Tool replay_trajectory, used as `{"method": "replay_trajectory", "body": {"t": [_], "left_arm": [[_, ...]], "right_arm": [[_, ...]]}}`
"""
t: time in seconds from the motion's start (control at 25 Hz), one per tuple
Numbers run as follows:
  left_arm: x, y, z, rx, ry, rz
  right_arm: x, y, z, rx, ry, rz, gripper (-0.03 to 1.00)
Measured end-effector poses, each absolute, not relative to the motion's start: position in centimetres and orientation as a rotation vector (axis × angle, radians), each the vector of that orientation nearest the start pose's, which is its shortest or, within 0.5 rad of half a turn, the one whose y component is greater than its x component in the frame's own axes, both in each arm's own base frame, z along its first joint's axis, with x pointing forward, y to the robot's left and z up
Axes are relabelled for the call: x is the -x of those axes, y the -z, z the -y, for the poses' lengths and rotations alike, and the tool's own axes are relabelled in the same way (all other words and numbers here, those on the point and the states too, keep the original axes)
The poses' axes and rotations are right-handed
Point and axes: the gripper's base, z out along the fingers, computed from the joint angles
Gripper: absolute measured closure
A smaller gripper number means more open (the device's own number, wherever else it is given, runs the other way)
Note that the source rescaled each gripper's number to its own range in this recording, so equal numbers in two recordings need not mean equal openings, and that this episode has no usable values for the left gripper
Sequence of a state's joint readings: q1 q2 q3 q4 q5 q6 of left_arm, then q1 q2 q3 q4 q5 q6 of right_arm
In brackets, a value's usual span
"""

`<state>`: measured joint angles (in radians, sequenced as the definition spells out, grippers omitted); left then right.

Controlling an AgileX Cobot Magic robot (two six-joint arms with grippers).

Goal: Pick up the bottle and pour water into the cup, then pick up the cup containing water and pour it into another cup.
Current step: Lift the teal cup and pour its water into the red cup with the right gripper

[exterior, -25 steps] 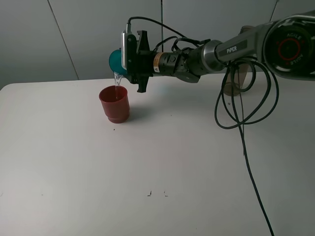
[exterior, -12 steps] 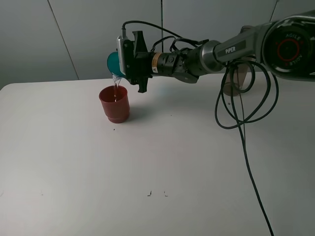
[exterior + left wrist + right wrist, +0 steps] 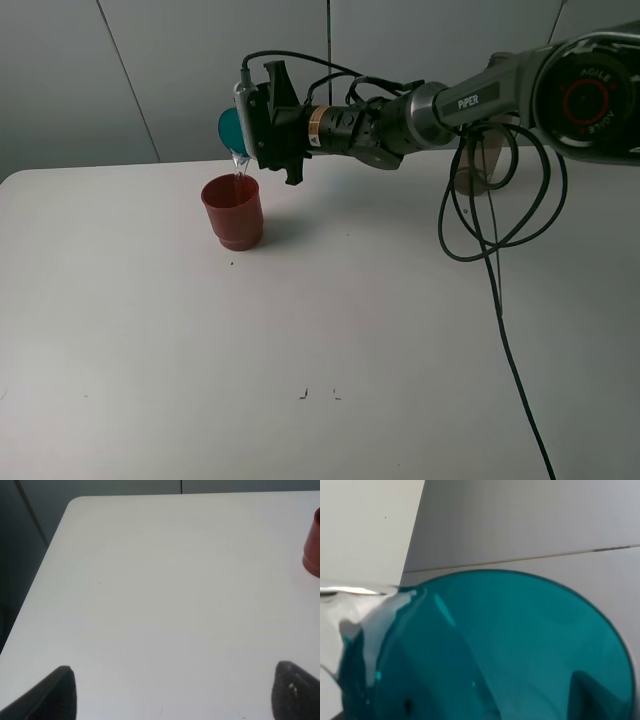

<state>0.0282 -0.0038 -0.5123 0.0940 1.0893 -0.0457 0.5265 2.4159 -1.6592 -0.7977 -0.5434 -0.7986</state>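
The teal cup (image 3: 231,125) lies tipped on its side above the red cup (image 3: 234,211), with my right gripper (image 3: 258,124) shut on it. A thin stream of water (image 3: 238,165) falls from its rim into the red cup. The right wrist view is filled by the teal cup (image 3: 510,650), with water at its lower lip. The red cup (image 3: 314,550) stands upright on the white table, at the edge of the left wrist view. My left gripper (image 3: 172,695) is open over bare table, well away from the cups. The brownish bottle (image 3: 478,162) stands at the back right, partly behind cables.
The right arm (image 3: 450,100) reaches across the back of the white table (image 3: 320,330). Black cables (image 3: 495,230) hang from it in loops down to the front edge. Grey wall panels stand behind the table. The table's left edge (image 3: 35,590) shows in the left wrist view.
My right gripper has rolled the teal cup further over. The water stream into the red cup has thinned. The red cup has not moved.
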Motion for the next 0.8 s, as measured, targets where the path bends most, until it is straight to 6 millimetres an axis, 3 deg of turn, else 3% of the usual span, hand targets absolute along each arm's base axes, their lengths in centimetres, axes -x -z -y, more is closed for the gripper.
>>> {"method": "replay_trajectory", "body": {"t": [0.8], "left_arm": [[0.85, -27.86, -0.73, 0.083, -0.102, -2.053]], "right_arm": [[-43.59, -12.29, -30.17, 1.741, 0.48, -0.532, 0.89]]}}
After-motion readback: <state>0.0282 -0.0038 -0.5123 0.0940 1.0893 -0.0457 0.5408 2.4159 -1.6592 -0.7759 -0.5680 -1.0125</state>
